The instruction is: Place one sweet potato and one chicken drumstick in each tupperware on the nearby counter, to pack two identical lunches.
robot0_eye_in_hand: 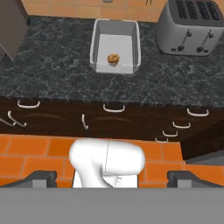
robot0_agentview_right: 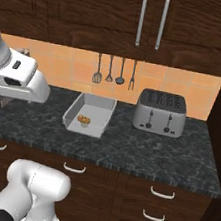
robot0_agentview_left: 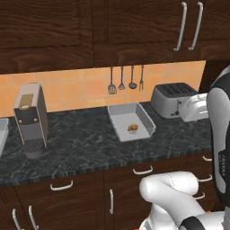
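Currently my pincer (robot0_eye_in_hand: 112,177) stands fully open and holds nothing; its two dark tips sit at the bottom of the hand view. One tupperware (robot0_eye_in_hand: 101,46) lies at upper centre of that view, well apart from the pincer, on the counter (robot0_eye_in_hand: 52,65) beside the toaster (robot0_eye_in_hand: 190,26). A small orange-brown item (robot0_eye_in_hand: 113,58) rests inside it, too small to identify.

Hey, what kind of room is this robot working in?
A home kitchen, rendered rather than real by the look of it. A speckled stone counter runs over dark wooden drawers, with a silver four-slot toaster on it, cooking utensils hanging on the orange tiled wall, and a coffee machine at the left.
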You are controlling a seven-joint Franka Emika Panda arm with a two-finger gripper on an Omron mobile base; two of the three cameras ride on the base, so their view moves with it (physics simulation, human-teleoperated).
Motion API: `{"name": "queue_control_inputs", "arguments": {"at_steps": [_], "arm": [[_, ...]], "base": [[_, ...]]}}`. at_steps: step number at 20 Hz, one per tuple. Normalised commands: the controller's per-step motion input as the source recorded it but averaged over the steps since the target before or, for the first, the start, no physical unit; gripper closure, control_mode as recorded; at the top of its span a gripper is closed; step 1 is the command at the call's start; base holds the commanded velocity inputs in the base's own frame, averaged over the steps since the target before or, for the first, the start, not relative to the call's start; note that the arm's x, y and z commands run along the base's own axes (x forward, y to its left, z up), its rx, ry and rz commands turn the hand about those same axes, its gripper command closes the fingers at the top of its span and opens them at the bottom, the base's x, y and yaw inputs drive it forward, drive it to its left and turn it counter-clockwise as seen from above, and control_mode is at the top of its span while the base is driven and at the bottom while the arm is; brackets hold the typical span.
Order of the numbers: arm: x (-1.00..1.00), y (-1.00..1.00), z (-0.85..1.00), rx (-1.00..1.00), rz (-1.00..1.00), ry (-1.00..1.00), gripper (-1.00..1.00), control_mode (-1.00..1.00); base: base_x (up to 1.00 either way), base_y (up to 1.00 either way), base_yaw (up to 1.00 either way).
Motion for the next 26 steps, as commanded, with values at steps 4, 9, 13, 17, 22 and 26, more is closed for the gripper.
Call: {"name": "queue_control_inputs", "arguments": {"at_steps": [4,9,13,17,22,26], "arm": [[-0.45,0.03,-0.01,0.00,0.00,-0.02,-1.00,-1.00],[-0.35,0.00,-0.01,0.00,-0.02,-0.01,-1.00,-1.00],[-0.01,0.00,0.00,0.00,0.00,0.00,-1.00,1.00],[0.00,0.00,0.00,0.00,0.00,0.00,-1.00,1.00],[0.00,0.00,0.00,0.00,0.00,0.00,-1.00,1.00],[0.00,0.00,0.00,0.00,0.00,0.00,-1.00,1.00]], "base": [[0.00,0.00,0.00],[0.00,0.00,0.00],[0.00,0.00,0.00],[-0.22,0.00,0.00],[-0.64,-0.05,0.00],[-0.13,-0.47,0.00]]}}
